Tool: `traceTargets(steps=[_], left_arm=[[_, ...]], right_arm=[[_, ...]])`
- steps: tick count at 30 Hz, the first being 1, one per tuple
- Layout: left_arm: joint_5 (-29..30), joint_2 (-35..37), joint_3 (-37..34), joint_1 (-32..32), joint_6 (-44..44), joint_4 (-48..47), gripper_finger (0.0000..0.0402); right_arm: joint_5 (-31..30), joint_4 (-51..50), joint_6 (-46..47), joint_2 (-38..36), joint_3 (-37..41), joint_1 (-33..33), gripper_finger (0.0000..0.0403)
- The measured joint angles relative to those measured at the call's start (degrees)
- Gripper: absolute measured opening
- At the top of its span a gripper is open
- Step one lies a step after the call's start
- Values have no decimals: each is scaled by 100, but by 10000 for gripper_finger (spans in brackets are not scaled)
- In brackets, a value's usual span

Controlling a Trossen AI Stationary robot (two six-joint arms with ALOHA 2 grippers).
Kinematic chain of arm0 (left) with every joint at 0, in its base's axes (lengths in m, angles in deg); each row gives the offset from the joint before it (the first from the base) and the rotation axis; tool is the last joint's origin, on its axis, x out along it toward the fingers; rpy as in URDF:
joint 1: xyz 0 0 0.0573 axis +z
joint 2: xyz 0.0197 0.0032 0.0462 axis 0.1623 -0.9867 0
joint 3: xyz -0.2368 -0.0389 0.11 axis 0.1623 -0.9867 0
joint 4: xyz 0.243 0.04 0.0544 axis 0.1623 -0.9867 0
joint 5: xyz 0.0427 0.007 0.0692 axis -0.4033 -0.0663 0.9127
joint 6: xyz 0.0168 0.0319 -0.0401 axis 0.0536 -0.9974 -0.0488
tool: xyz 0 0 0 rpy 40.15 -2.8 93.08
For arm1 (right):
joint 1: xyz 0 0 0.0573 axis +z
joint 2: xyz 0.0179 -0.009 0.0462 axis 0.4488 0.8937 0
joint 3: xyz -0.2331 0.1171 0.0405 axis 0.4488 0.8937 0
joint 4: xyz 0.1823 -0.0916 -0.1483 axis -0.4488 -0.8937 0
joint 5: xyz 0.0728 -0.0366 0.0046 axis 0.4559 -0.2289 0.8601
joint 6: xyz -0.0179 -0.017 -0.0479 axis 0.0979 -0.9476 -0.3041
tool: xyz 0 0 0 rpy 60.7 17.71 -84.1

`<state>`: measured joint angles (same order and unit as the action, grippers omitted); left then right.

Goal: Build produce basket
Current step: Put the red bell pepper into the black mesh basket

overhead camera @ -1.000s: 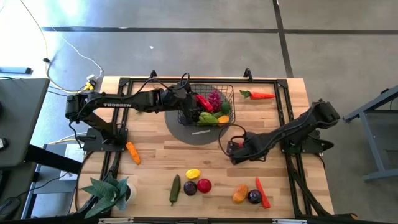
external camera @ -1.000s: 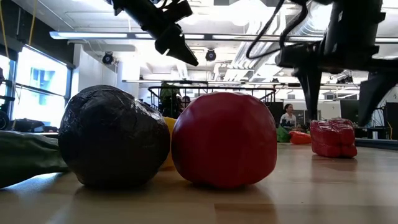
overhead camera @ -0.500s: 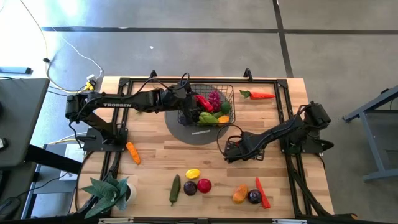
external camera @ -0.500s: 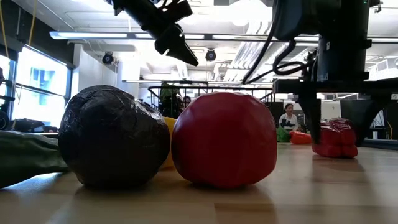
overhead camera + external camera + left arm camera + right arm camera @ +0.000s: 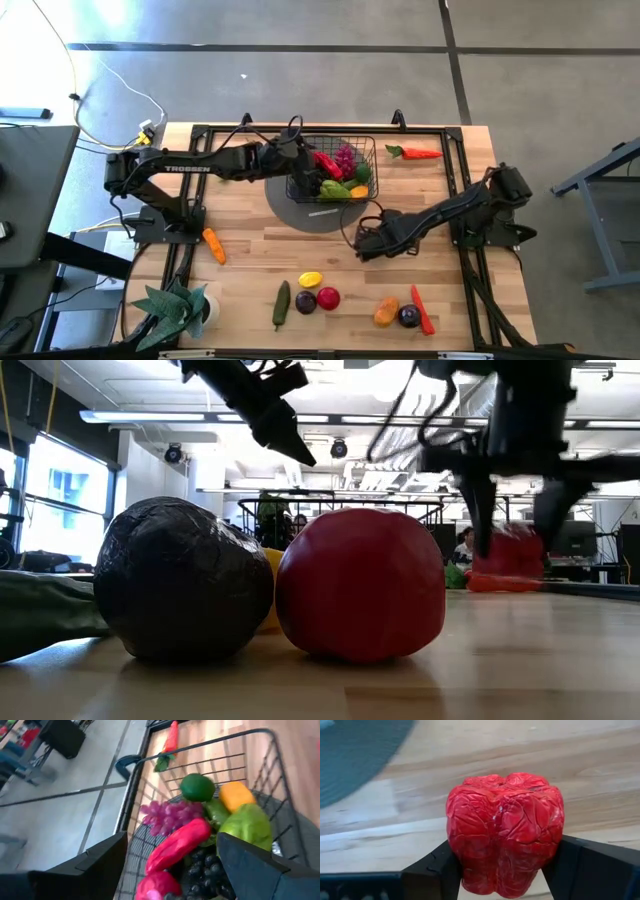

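The worktop carries the basket at its far centre, on a grey mat, already part filled with produce.

The left end effector hovers over the basket's near-left rim, fingers spread and empty. The right end effector is near the worktop's centre, just beside the mat, its fingers pinching a red pepper on both flanks.

The pepper looks like a light, hollow toy with a wrinkled, lobed skin, probably slightly yielding and not fragile. Grip across the mid-body; the lobes should resist slipping.
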<state>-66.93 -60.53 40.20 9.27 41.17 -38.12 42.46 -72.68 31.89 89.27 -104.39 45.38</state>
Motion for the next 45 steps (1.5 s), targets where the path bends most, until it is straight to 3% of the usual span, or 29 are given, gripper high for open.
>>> traceTargets(steps=[13, 24, 31, 35, 45], left_arm=[[906, 512, 0, 29, 30, -118, 298], [1156, 925, 2, 406, 697, -706, 298], [1149, 1063, 2, 785, 1693, -1164, 298], [1101, 1065, 2, 1013, 2285, -1325, 298], [542, 1063, 2, 1635, 4126, -1909, 298]], right_arm=[[-665, -1405, -727, -473, -1108, -48, 190], [-1414, -1435, -2137, -1195, -1233, -632, 190], [-1478, -1013, -3929, -1542, -1233, -1308, 190], [-1484, -417, -5414, -1657, -1233, -1819, 190], [-660, 1062, -8793, -1666, -1233, -2982, 194]])
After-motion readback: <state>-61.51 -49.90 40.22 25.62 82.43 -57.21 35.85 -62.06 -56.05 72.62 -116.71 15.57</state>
